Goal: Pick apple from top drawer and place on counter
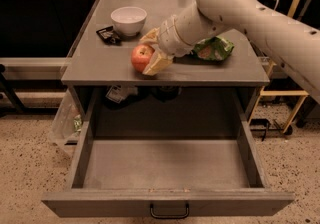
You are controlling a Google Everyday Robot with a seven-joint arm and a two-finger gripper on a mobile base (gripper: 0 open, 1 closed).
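The red apple (pixel 141 57) with yellowish patches sits between the tan fingers (pixel 157 63) of my gripper (pixel 150 50), at the front middle of the grey counter (pixel 95 65). The gripper is opening around the apple; I cannot tell whether the apple touches the counter or hangs just above it. My pale arm reaches in from the upper right. Below, the top drawer (pixel 165 165) is pulled fully out and its plain grey inside holds nothing. Its dark handle (pixel 170 211) is on the front.
A white bowl (pixel 128 19) and a small dark packet (pixel 108 35) stand at the counter's back left. A green snack bag (pixel 214 48) lies to the right, behind the arm. A clear plastic bag (pixel 65 118) hangs left of the cabinet. A yellow frame (pixel 280 103) stands at the right.
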